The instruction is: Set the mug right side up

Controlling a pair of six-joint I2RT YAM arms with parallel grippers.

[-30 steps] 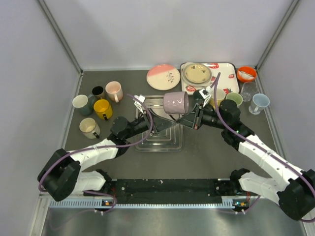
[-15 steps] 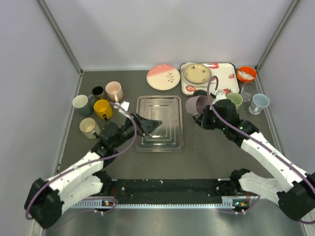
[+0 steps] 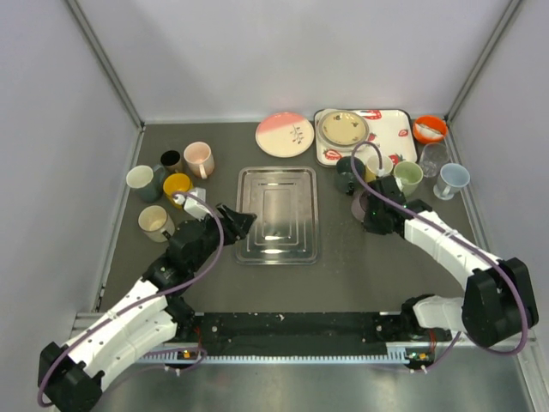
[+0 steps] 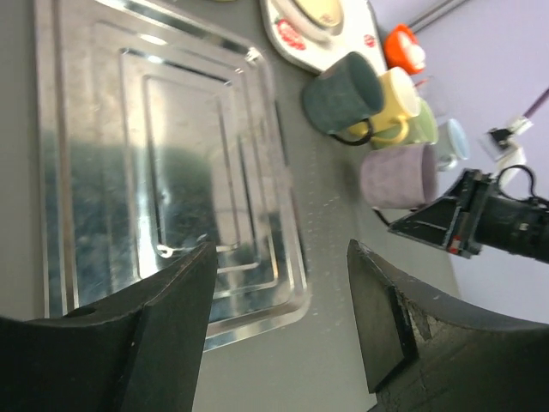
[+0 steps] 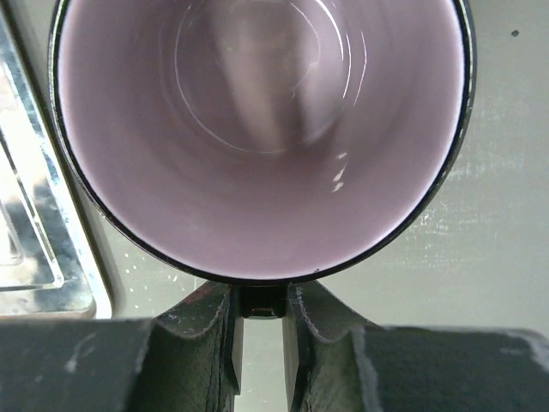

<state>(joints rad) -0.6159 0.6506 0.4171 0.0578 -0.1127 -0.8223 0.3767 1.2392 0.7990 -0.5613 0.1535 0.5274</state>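
Your right gripper (image 5: pixel 262 296) is nearly closed and pinches the near side of the purple mug (image 5: pixel 257 129). It has the handle, not the rim. The mug is on the right side of the table (image 3: pixel 343 257), just beside the metal tray (image 3: pixel 276 249). Its mouth points up at the wrist camera, so its long line runs up and down, bottom toward the table. It looks right side up. Your left gripper (image 4: pixel 279 257) is wide open and holds nothing. It sits across the tray, so only 1 arm is close: the right.
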